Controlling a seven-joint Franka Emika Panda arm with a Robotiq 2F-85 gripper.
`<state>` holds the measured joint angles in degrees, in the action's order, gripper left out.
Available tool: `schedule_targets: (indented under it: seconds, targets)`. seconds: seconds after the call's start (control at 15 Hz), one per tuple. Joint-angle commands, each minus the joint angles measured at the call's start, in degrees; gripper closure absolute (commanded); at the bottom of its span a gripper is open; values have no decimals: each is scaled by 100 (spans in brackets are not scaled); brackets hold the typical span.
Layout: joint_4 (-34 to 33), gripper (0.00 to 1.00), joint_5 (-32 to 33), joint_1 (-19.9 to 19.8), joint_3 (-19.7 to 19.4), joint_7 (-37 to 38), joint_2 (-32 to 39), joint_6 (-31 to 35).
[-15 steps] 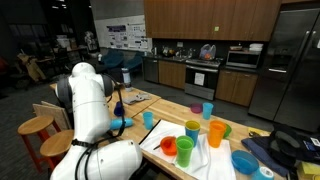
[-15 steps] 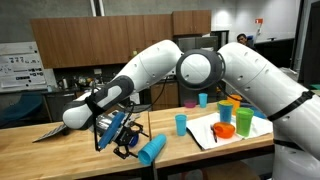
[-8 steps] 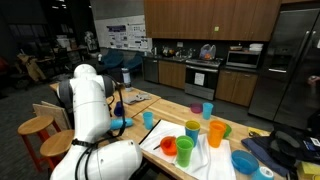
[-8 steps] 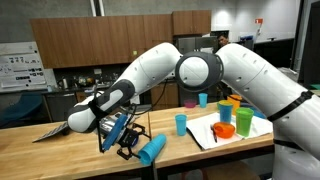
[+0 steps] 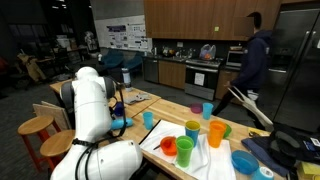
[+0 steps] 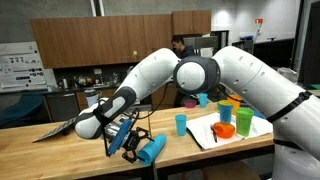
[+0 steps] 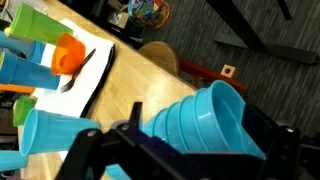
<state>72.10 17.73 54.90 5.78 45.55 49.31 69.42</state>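
Straddling: tool point(image 6: 130, 146), jaws spread wide around the toppled blue cup point(image 6: 153, 150).
Cup: lies on its side by the worktop's point(image 6: 50, 150) near edge.
Right of it: upright blue cup point(image 6: 181, 124), then white cloth point(image 6: 205, 134) with orange cup point(image 6: 244, 122).

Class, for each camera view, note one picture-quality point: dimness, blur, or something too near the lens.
Wrist view: the blue cup looms close and soft-edged; the tool is a dark silhouette. In an exterior view the person looks blurred, the left background dim. In an exterior view the white arm is brightly lit.
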Motion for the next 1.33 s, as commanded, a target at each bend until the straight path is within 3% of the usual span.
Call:
schedule_targets:
  seconds: [0.0, 0.13, 0.2, 0.27, 0.67, 1.0, 1.27]
  targets:
    - [109, 0, 51, -35, -75, -150, -10, 53]
    - [130, 0, 91, -36, -110, -147, 19, -2]
    - [128, 25, 142, -16, -132, -156, 33, -38]
    - [116, 26, 166, 2, -155, -130, 51, -95]
    - [88, 71, 493, 55, -162, -196, 96, -143]
    - [31, 85, 745, 90, -159, -258, 125, -203]
    - [75, 88, 887, 94, -157, -221, 83, -47]
